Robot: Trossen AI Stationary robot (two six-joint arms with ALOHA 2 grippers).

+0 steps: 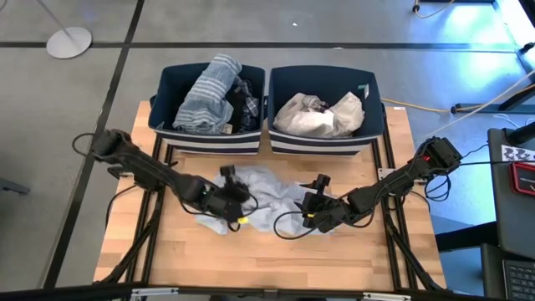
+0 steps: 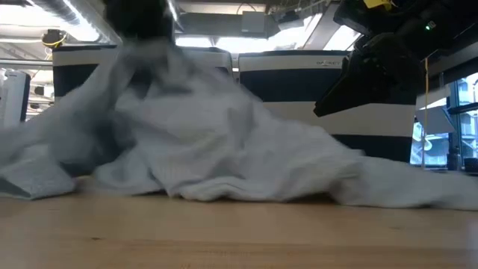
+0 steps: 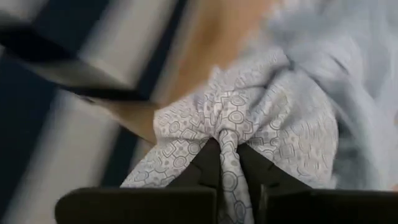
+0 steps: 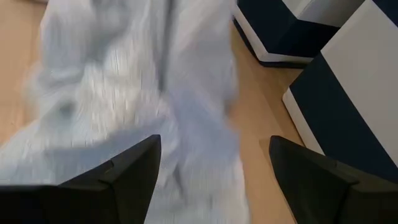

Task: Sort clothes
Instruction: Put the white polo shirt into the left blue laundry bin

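Note:
A pale blue garment [image 1: 272,188] with a fine printed pattern lies crumpled in the middle of the table; it is one of the clothes. My left gripper [image 1: 238,201] is over the garment's left part and shut on it. In the low view the cloth [image 2: 224,142] rises to a peak at the upper left. My right gripper [image 1: 307,215] hangs open over the garment's right end, and cloth [image 4: 124,81] shows below its fingers. More clothes fill the two bins. My left gripper pinches a gathered bunch of the garment's cloth [image 3: 227,140] between its two fingers, several folds together. The fingers slant down from the table's left. The held part is lifted off the table, and the rest slopes down from it and lies on the wood [image 2: 246,190].
Two navy fabric bins stand side by side at the far edge. The left bin [image 1: 167,84] holds grey-striped, black and plaid clothes. The right bin [image 1: 376,92] holds white ones. Bare wood [image 1: 276,259] lies toward the near edge.

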